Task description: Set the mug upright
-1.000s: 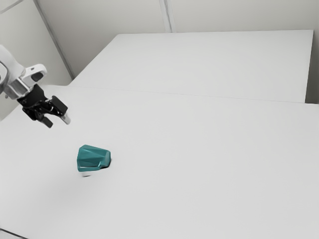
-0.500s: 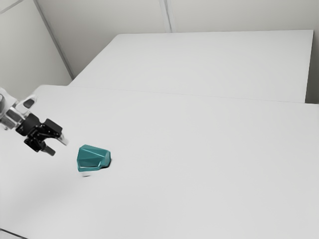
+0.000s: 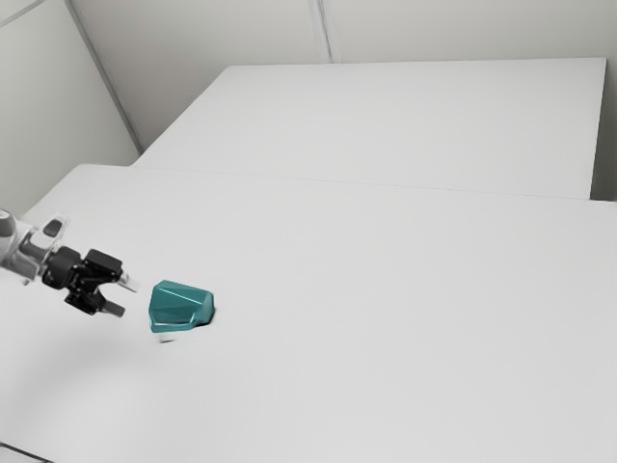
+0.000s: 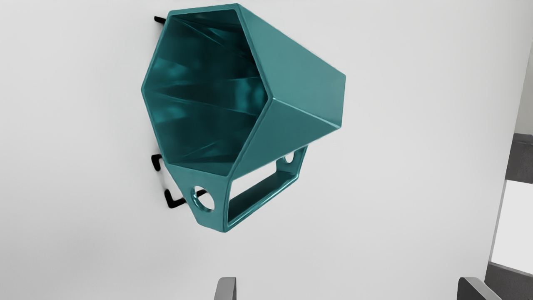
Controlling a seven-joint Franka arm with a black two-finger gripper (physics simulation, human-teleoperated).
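My gripper (image 3: 123,297) is at the exterior view's left, low over the table, a short gap from the mug. A teal faceted mug (image 3: 180,306) lies on its side on the white table. In the wrist view the mug (image 4: 306,79) shows its wide hollow mouth facing the camera, with its handle (image 4: 264,200) on the side closer to my fingertips. The gripper (image 4: 345,287) stands open, its two tips far apart and nothing held between them.
The white table (image 3: 386,328) spreads around the mug. Behind it stands another white surface (image 3: 415,125), with pale walls beyond. A dark thin line (image 3: 24,452) crosses the exterior view's lower left corner.
My gripper has come down and closer to the mug, and its hand has tilted toward a more level pose. The mug has stayed where it was.
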